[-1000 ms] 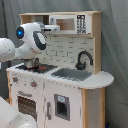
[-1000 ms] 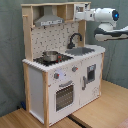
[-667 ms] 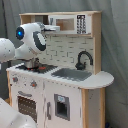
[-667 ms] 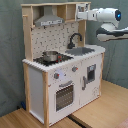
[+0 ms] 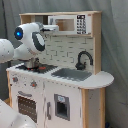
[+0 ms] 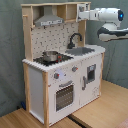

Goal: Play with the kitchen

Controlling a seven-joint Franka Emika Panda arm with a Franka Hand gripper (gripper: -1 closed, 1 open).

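The kitchen [image 5: 75,100] [image 6: 50,85] is a tall toy of white and pale wood. It has a black faucet [image 5: 83,59] [image 6: 75,39] over a grey sink [image 5: 72,74] [image 6: 82,51]. A metal pot [image 6: 50,56] sits on the stovetop below a grey hood [image 6: 48,21]. The oven door [image 5: 27,107] [image 6: 65,95] is low on the front. My gripper [image 5: 51,28] [image 6: 81,13] is up at the top shelf, against the end of the small microwave [image 5: 67,24]. In the first exterior view my arm hides only the top edge of the pot.
A grey curtain hangs behind the kitchen in both exterior views. The kitchen stands on a wooden floor [image 6: 100,107]. A small dispenser door [image 5: 61,106] [image 6: 90,74] sits under the sink. My white arm [image 5: 27,42] [image 6: 112,32] reaches in from the microwave side.
The arm has hardly moved; the gripper stays at the microwave end of the top shelf.
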